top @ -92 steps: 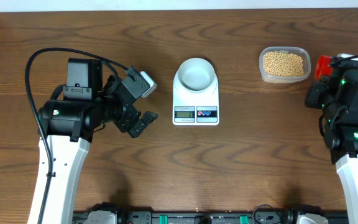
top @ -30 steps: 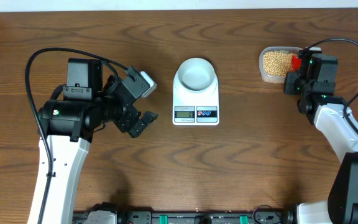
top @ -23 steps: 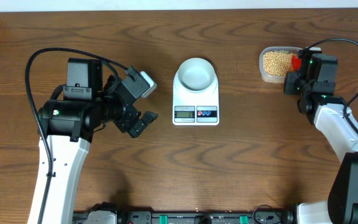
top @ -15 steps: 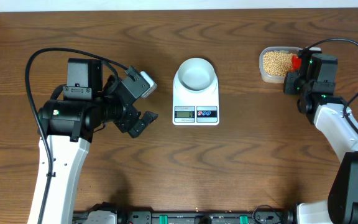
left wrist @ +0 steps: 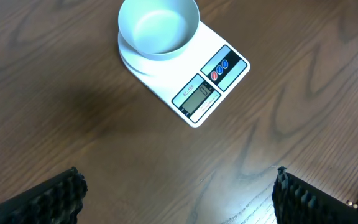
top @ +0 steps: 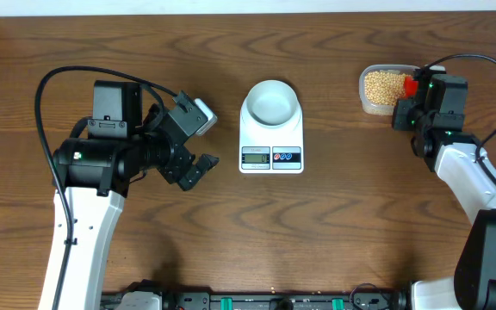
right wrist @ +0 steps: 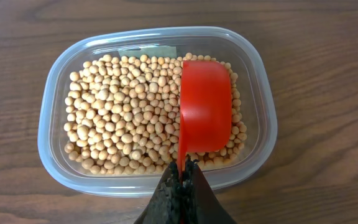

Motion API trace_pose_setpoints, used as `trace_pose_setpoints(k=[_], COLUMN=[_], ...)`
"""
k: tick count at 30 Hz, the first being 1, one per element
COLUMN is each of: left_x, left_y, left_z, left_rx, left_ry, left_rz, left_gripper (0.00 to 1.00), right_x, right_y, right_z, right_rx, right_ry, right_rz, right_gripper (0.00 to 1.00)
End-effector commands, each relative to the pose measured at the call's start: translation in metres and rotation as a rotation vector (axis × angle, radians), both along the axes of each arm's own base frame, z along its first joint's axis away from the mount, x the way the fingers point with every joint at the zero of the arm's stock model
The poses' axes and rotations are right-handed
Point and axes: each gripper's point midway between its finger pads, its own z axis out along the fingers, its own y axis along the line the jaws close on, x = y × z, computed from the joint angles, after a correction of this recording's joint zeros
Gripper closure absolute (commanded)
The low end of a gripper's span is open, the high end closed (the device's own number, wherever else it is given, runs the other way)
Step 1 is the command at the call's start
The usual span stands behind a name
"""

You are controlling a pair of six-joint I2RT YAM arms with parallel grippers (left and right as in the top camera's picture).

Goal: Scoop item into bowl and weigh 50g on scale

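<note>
Pale-yellow beans (right wrist: 129, 112) fill a clear plastic tub (right wrist: 55, 146), which shows at the back right in the overhead view (top: 377, 90). My right gripper (right wrist: 180, 180) is shut on the handle of a red scoop (right wrist: 205, 106), whose cup lies on its side over the beans at the tub's right end. The white bowl (top: 271, 101) stands empty on the white scale (top: 271, 146); both show in the left wrist view, the bowl (left wrist: 158, 25) on the scale (left wrist: 213, 84). My left gripper (left wrist: 176, 198) (top: 195, 168) is open and empty, left of the scale.
The brown wooden table (top: 334, 232) carries only the scale and the tub. The white wall edge runs along the back (top: 248, 7). My left arm's body (top: 102, 155) sits at the left, the right arm (top: 468, 172) along the right edge.
About three seconds ago my right arm stood to the right of the tub; it has moved in over the tub with the red scoop. In the last second nothing has visibly moved.
</note>
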Motion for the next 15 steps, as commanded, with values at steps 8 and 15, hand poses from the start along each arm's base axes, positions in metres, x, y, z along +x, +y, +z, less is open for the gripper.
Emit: trace_pose_setpoints(k=[8, 15], left_x=[0.000, 0.000], left_y=[-0.001, -0.001], left_z=[0.009, 0.009], left_rx=[-0.012, -0.012], left_ry=[-0.026, -0.026], left_rz=[-0.011, -0.012], left_gripper=[0.02, 0.02], right_x=[0.004, 0.003], right_y=[0.004, 0.005], right_z=[-0.004, -0.022], right_rx=[0.023, 0.027], right_ry=[0.010, 0.052], right_rz=[0.002, 0.002], right_gripper=[0.99, 0.99])
